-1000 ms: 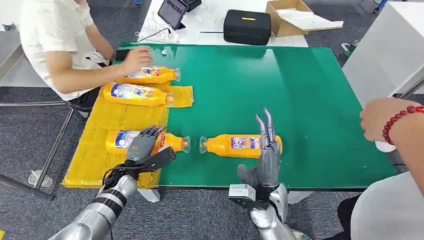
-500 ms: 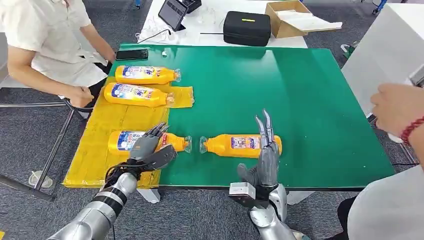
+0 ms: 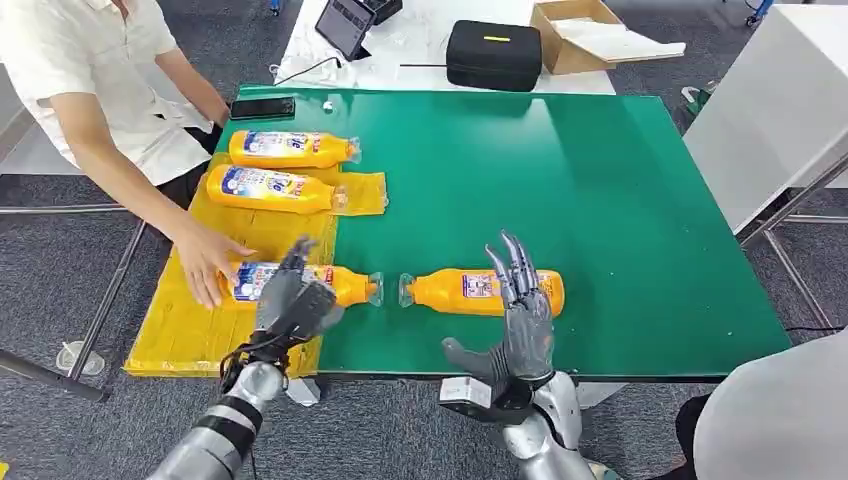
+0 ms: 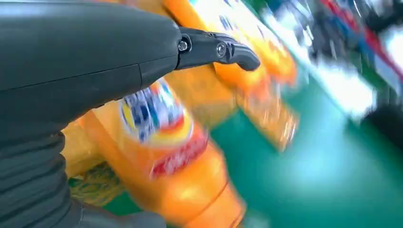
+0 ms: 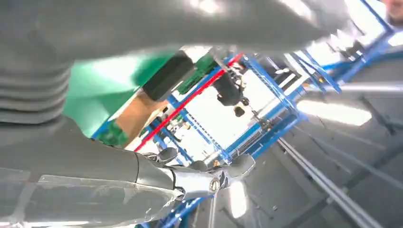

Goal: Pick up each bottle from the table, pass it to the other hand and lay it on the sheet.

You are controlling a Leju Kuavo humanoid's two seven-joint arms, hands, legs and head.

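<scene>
The bottle on the green (image 3: 480, 291) is found lying on its side on the bare green top of the desk (image 3: 600, 200), near the front edge and about midway along it, with its long axis run parallel to that edge, its cap turned toward the left edge and its base toward the right. The right hand (image 3: 515, 320) is raised just in front of the base half of this bottle, fingers spread apart and pointing upward, with nothing held; whether the fingertips touch the bottle cannot be told. The bottle thus lies just beyond this hand, across its line of reach, so that a grasp around the body would be judged the natural approach, and the right hand is clearly the nearer one. Just to the left, cap to cap with it and apart by a small gap, a bottle at the sheet's edge (image 3: 300, 282) is seen, its body on the yellow sheet (image 3: 190, 320) and its cap end over the green. The left hand (image 3: 290, 303) is poised over the middle of this bottle with fingers loosely parted; no grip can be confirmed. A person's hand (image 3: 210, 262) is laid on its base end. Two more bottles (image 3: 290, 150) are laid side by side toward the sheet's rear, near the desk's left rear corner.
</scene>
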